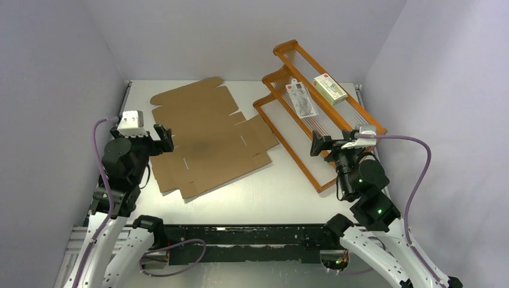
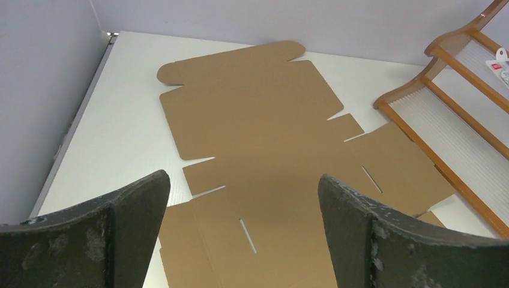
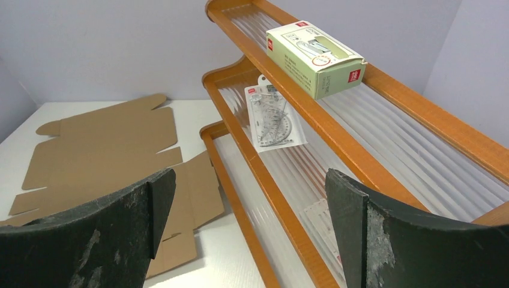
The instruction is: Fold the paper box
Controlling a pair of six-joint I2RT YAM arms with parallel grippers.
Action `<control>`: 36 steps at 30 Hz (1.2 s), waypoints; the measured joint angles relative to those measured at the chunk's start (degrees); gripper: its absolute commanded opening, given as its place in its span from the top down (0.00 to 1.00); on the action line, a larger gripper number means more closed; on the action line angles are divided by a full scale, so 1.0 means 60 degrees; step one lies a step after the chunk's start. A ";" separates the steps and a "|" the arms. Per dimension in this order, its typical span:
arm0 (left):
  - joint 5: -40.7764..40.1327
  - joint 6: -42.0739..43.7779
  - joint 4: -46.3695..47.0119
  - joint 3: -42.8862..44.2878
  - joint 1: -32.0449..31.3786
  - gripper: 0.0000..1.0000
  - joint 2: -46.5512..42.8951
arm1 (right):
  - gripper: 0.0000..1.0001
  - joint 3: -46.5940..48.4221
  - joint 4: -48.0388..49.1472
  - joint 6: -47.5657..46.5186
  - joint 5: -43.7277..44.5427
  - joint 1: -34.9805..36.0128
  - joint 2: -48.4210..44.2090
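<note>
The paper box [image 1: 207, 138] is a flat brown cardboard sheet with flaps and slots, lying unfolded on the white table left of centre. It fills the middle of the left wrist view, paper box [image 2: 264, 138], and shows at the left of the right wrist view, paper box [image 3: 102, 150]. My left gripper [image 1: 163, 138] hovers at the sheet's left edge, open and empty, left gripper [image 2: 243, 180]. My right gripper [image 1: 318, 144] hangs open over the near end of the rack, apart from the sheet, right gripper [image 3: 249, 180].
An orange stepped rack [image 1: 300, 138] with ribbed clear shelves lies at the right, touching the sheet's right flap. On it rest a green-white carton [image 1: 330, 90] and a clear packet with a protractor [image 1: 302, 99]. Walls close in on both sides and behind.
</note>
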 measured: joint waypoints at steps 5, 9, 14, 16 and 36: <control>0.0066 0.0025 0.0000 0.0000 0.0000 0.02 0.0076 | 0.00 0.0036 -0.0015 -0.0036 -0.0098 0.0000 0.0040; 0.0146 0.0044 0.0004 0.0000 0.0000 0.02 0.0087 | 0.00 0.0168 -0.0007 -0.0036 -0.0244 0.0000 0.0251; 0.0193 0.0073 0.0004 0.0000 0.0000 0.02 0.0087 | 0.00 0.0255 -0.0018 -0.0069 -0.0532 0.0004 0.0510; 0.0229 0.0076 0.0004 0.0000 0.0000 0.02 0.0091 | 0.00 0.0331 -0.0018 -0.0087 -0.0787 0.0004 0.0667; 0.0430 0.0157 0.0004 -0.0073 -0.0069 0.02 -0.0313 | 0.00 0.1814 0.0087 -0.0109 -0.4860 0.0969 0.7872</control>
